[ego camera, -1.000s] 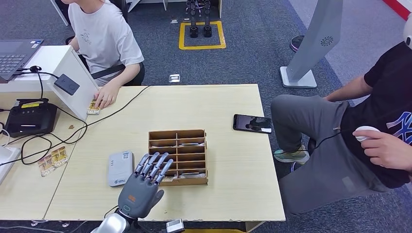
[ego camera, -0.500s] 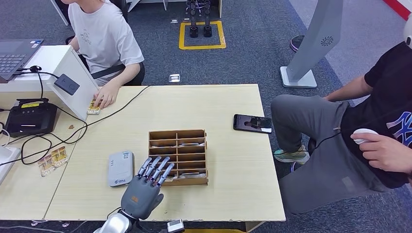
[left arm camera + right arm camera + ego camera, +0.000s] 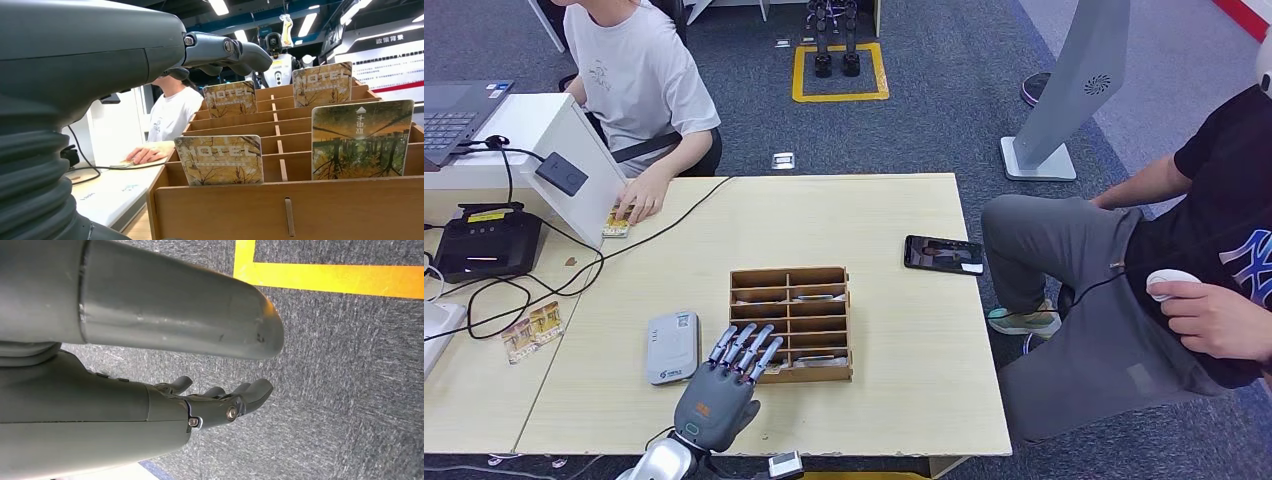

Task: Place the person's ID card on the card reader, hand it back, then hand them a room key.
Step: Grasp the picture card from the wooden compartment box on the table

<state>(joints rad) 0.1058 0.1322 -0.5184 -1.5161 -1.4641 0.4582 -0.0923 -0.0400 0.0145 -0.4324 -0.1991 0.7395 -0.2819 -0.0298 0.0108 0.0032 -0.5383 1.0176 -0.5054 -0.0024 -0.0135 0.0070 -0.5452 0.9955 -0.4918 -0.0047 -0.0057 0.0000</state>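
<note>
My left hand (image 3: 722,385) hovers at the near left corner of the wooden key-card rack (image 3: 791,322), fingers stretched out and apart, holding nothing. In the left wrist view the fingers (image 3: 220,50) reach over the rack (image 3: 280,200), where several yellow hotel key cards (image 3: 220,160) stand in the slots. The grey card reader (image 3: 672,346) lies flat just left of the hand. Across the table a person in a white shirt presses a card (image 3: 617,221) down with one hand (image 3: 639,200). My right hand (image 3: 220,405) hangs over dark carpet, fingers loosely extended and empty.
A black phone (image 3: 943,254) lies on the table's right part. A black box (image 3: 486,245) with cables, a white stand (image 3: 544,150) and a laptop (image 3: 459,115) sit at the left. Two loose cards (image 3: 532,330) lie at the left. A seated person in black (image 3: 1184,280) holds a white mouse.
My left hand has moved down a little over the last second. The seated person's hand with the mouse has moved a little.
</note>
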